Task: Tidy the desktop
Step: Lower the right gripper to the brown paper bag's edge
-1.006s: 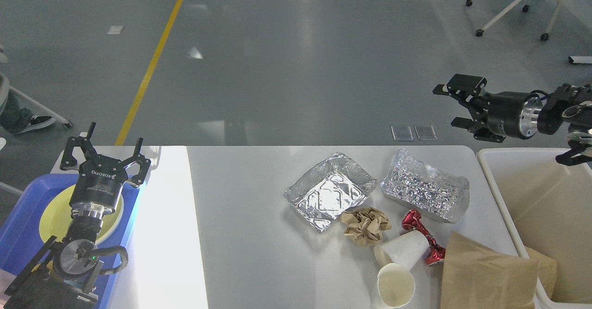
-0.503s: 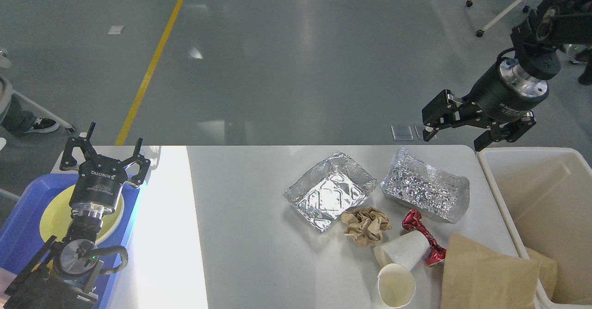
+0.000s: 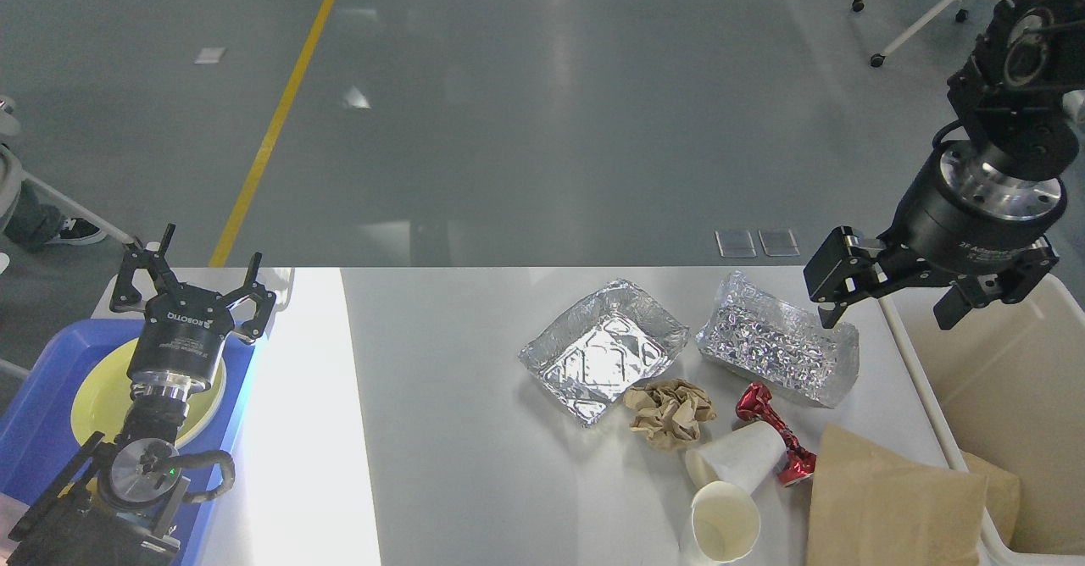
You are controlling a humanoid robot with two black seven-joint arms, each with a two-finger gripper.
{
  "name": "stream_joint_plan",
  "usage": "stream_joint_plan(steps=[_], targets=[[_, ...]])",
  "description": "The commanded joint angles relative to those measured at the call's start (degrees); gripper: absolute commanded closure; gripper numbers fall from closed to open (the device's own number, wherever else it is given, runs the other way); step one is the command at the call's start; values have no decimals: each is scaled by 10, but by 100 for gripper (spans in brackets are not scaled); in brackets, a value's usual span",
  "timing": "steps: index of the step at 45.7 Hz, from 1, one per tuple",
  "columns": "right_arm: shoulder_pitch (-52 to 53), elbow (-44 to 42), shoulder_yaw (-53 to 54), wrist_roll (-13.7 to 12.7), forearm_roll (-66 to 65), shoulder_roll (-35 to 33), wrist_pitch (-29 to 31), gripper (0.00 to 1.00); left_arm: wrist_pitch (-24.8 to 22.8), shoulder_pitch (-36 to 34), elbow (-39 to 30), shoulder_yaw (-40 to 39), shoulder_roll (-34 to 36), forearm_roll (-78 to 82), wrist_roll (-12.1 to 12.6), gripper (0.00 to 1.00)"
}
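The desktop [image 3: 475, 464] fills the lower middle of the head view, its far right rounded corner just beside the cream bin [image 3: 1017, 396] and its left edge beside a blue tray [image 3: 34, 430] holding a yellow plate [image 3: 97, 396]. All the litter sits toward the right edge: two foil trays, one open [image 3: 603, 361] near the middle of the far edge and one crumpled [image 3: 778, 350] by the far right corner, a brown paper wad [image 3: 670, 412], a red foil wrapper [image 3: 776, 430], two paper cups, one on its side [image 3: 737, 457] and one upright [image 3: 720, 525] at the near edge, and a brown paper bag [image 3: 890, 502] at the near right corner. Everything looks light and easily crushed; the thin foil would likely dent under a firm pinch, so a rim wall seems the best hold, while the wad can be squeezed anywhere. The right gripper [image 3: 898, 295] hangs above the far right corner, fingers spread and holding nothing. The left gripper [image 3: 193, 282] hovers over the tray, also spread and empty.
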Motion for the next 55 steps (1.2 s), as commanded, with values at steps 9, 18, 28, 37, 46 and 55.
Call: stream_joint_plan(steps=[9, 18, 28, 37, 46, 55], targets=[[-20, 0, -38, 11, -11, -69, 0, 0, -1, 0, 0, 0, 0, 0, -1, 3], [-107, -1, -46, 10, -106, -211, -42, 0, 0, 0, 0, 0, 0, 0, -1, 3], [-218, 3, -38, 38, -215, -324, -147, 0, 0, 0, 0, 0, 0, 0, 0, 3], [-329, 3, -46, 163, -233, -274, -248, 0, 0, 0, 0, 0, 0, 0, 0, 3], [-440, -4, -41, 162, -229, -220, -367, 0, -1, 0, 0, 0, 0, 0, 0, 3], [-529, -22, -41, 159, -229, -197, -473, 0, 0, 0, 0, 1, 0, 0, 0, 3]])
